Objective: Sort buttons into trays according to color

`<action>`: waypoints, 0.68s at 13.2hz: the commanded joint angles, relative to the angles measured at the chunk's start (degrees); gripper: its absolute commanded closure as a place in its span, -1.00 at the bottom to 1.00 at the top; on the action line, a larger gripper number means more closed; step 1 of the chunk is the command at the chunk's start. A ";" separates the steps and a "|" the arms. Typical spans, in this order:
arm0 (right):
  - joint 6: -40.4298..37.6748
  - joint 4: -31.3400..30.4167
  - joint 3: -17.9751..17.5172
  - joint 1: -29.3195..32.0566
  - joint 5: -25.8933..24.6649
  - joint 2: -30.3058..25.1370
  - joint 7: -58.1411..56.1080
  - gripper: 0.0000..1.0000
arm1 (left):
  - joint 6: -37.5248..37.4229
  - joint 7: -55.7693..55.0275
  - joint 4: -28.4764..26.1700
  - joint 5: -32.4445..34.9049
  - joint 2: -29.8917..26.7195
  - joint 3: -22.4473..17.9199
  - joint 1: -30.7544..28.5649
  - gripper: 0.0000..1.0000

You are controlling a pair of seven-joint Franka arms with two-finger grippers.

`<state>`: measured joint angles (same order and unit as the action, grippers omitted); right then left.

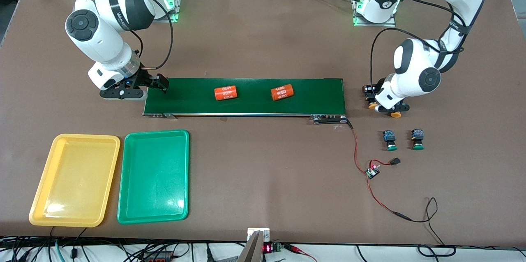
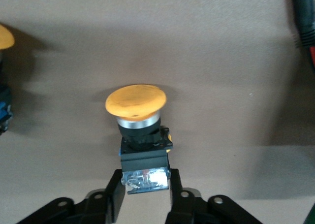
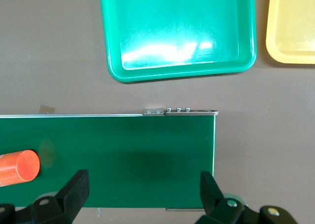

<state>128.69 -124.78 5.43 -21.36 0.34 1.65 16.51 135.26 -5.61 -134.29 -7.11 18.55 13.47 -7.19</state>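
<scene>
Brown matte counter (image 1: 263, 27) w/ long dark-green conveyor belt (image 1: 246, 107). Left gripper (image 2: 145, 189) by belt's end, jaws pinching yellow-capped black-blue push-button switch (image 2: 140, 135). Right gripper (image 3: 142, 187) over belt's other end, jaws spread.

Right gripper (image 3: 142, 194) over the right arm's end of the dark-green conveyor belt (image 3: 123, 155), fingers (image 3: 76, 187) spread wide with nothing between them. Two orange cylinders (image 3: 17, 167) lying on the belt. Metal bracket (image 3: 179, 112) on the belt's edge. Nearer to the front camera than the belt, on the brown table (image 3: 49, 47): green tray (image 3: 179, 71), with yellow tray (image 3: 290, 56) just beside it, apart.
</scene>
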 commanded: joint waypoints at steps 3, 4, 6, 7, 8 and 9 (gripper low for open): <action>-0.28 0.06 -0.07 0.36 0.72 -0.16 -1.48 -1.00 | 0.54 0.69 2.19 -0.80 0.18 -0.47 0.69 0.62; -0.28 0.06 -0.07 0.36 0.72 -0.16 -1.48 -1.00 | -0.77 0.51 3.15 -0.71 -1.13 -0.47 0.69 0.62; -0.28 0.06 -0.07 0.36 0.72 -0.16 -1.48 -1.00 | -11.45 0.51 9.01 -0.71 -2.81 -0.38 0.77 0.61; -0.28 0.06 0.02 0.36 0.72 -0.16 -1.48 -1.00 | -19.69 0.60 14.44 -0.71 -2.82 -0.38 0.77 0.61; -0.28 0.06 -0.06 0.36 0.72 -0.16 -1.48 -1.00 | -26.47 0.42 18.23 -0.88 -2.82 0.06 0.86 0.61; -0.28 0.06 0.02 0.36 0.72 -0.16 -1.48 -1.00 | -29.93 -0.36 20.71 -1.67 -2.82 1.63 0.86 0.61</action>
<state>128.69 -124.78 5.43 -21.35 0.34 1.66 16.49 113.55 -5.63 -119.46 -7.15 16.15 13.74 -6.92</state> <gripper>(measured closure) 0.000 0.604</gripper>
